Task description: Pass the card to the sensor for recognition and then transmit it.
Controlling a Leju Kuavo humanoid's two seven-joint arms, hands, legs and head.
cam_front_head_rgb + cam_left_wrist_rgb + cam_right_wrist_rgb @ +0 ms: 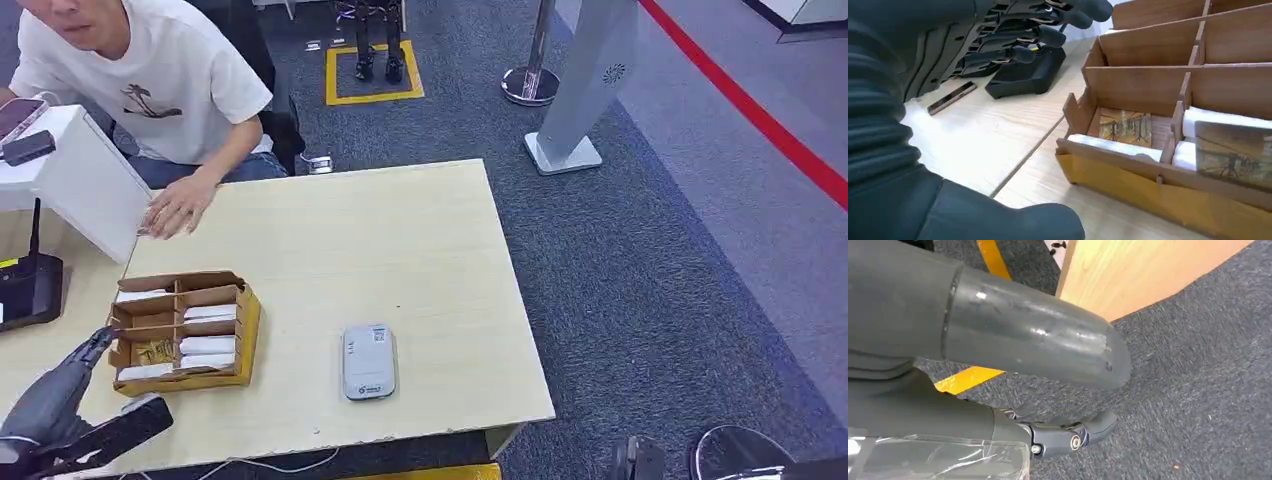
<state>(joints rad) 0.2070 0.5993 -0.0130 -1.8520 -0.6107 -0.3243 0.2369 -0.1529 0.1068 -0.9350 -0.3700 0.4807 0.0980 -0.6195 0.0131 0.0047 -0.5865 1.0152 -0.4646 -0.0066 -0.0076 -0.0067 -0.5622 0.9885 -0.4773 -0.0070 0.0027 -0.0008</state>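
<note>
A demo or exhibition hall, by its looks: grey carpet (640, 290) marked with a red line (760, 115) and yellow floor square (372, 72), a stanchion base (530, 85), and a light wooden desk (400, 260) staffed by a seated person (160, 90).

A pale wooden table (400, 250) stands on grey-blue carpet (660, 300). A red stripe (760, 120) runs slantwise across the floor at the far right, and a yellow square outline (372, 72) is marked on the carpet beyond the table. A silver stanchion base (530, 85) stands near a slanted grey pillar (585, 90) (its foot flat on the carpet). Light falls evenly.
</note>
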